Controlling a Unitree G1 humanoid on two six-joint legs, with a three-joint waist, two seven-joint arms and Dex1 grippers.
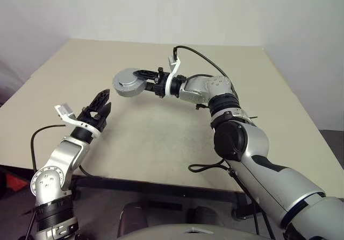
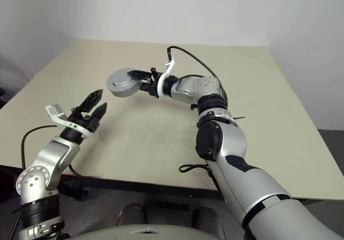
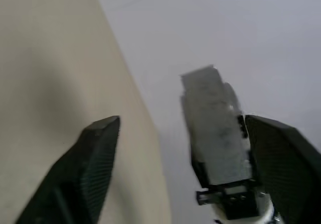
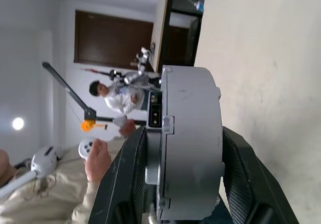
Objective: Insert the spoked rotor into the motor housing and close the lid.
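My right gripper [image 1: 135,82] is shut on the rim of a thick round grey assembly held edge-on to the side, well above the table. Its flat grey top face with a cutout is the lid [image 1: 125,78], seated on the silvery motor housing [image 4: 190,133]. Both black fingers [image 4: 128,184] press the assembly's flat faces. The spoked rotor is hidden. My left gripper [image 1: 107,99] hangs lower and nearer the front left, open and empty, pointing toward the housing [image 3: 215,133] with a clear gap between them.
The beige table [image 1: 161,138] runs to a dark front edge [image 1: 140,183] and ends at the left and right. A black cable [image 1: 207,167] loops near the front edge. A person [image 4: 120,96] stands beyond, and a hand with a controller [image 4: 95,156] is close by.
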